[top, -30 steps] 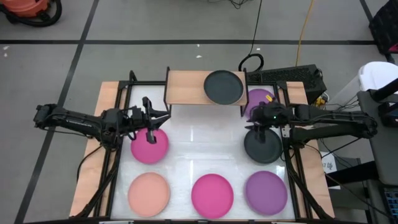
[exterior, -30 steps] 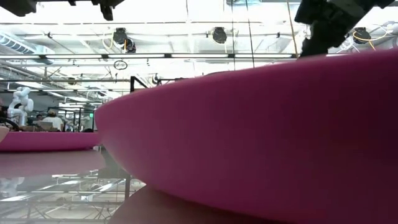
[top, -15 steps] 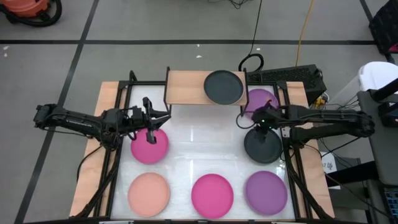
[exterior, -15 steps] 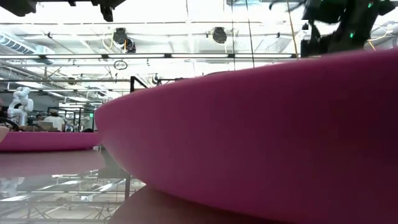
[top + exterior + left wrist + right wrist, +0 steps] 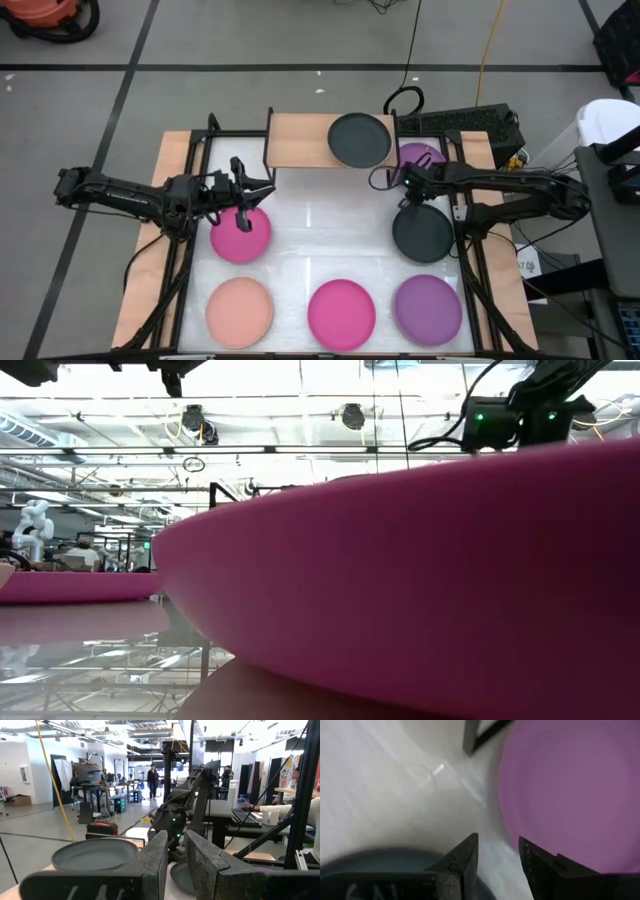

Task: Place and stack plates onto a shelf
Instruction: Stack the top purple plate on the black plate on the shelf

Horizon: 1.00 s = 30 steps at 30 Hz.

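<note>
since the earlier frame the right gripper (image 5: 409, 183) has shifted toward picture-left, off the edge of the black plate at centre right and over the bare white table (image 5: 330, 235) between that plate and the purple plate just above; its fingers (image 5: 463, 856) stand slightly apart, pinching nothing; the left gripper (image 5: 256, 190) is unmoved at centre left over the magenta plate (image 5: 241, 233), jaws a narrow gap apart and empty; the shelf (image 5: 298, 140) at upper centre holds one black plate (image 5: 359, 139) on its right half; peach (image 5: 239, 310), magenta (image 5: 341, 311) and purple (image 5: 428, 305) plates line the bottom.
</note>
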Each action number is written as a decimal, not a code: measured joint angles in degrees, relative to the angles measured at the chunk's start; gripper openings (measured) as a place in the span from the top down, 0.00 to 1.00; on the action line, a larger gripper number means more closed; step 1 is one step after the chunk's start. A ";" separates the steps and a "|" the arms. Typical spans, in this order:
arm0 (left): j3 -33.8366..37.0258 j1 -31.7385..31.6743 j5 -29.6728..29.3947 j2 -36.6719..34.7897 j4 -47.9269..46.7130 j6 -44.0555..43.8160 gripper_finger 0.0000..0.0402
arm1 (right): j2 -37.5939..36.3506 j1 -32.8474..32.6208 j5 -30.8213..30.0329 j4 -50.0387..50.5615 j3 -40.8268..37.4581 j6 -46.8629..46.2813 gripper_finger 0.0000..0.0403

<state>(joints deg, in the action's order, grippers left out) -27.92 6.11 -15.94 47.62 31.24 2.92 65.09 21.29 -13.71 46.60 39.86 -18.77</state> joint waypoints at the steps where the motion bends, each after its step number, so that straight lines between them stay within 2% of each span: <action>1: 0.00 0.00 0.00 0.00 0.00 -0.02 0.82 | 0.36 0.34 0.07 -1.29 0.00 0.41 0.69; 9: 0.00 0.00 0.00 0.00 -0.22 0.00 0.82 | 2.79 1.27 0.10 -4.13 0.00 3.28 0.69; 18: 0.00 0.00 0.00 0.00 -0.24 -0.09 0.82 | 5.69 1.27 -0.23 -7.23 0.00 -2.56 0.69; 23: 0.00 -0.01 0.00 0.00 -0.36 -0.11 0.82 | 7.37 1.27 -4.37 -7.20 -0.01 -3.95 0.69; 30: 0.00 -0.01 0.00 0.00 -0.75 -0.22 0.82 | 8.89 1.24 -4.29 -7.62 -0.02 -0.83 0.69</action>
<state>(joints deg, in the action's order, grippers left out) -27.92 6.10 -15.94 47.62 30.49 2.70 73.97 22.53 -18.00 38.98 39.83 -19.60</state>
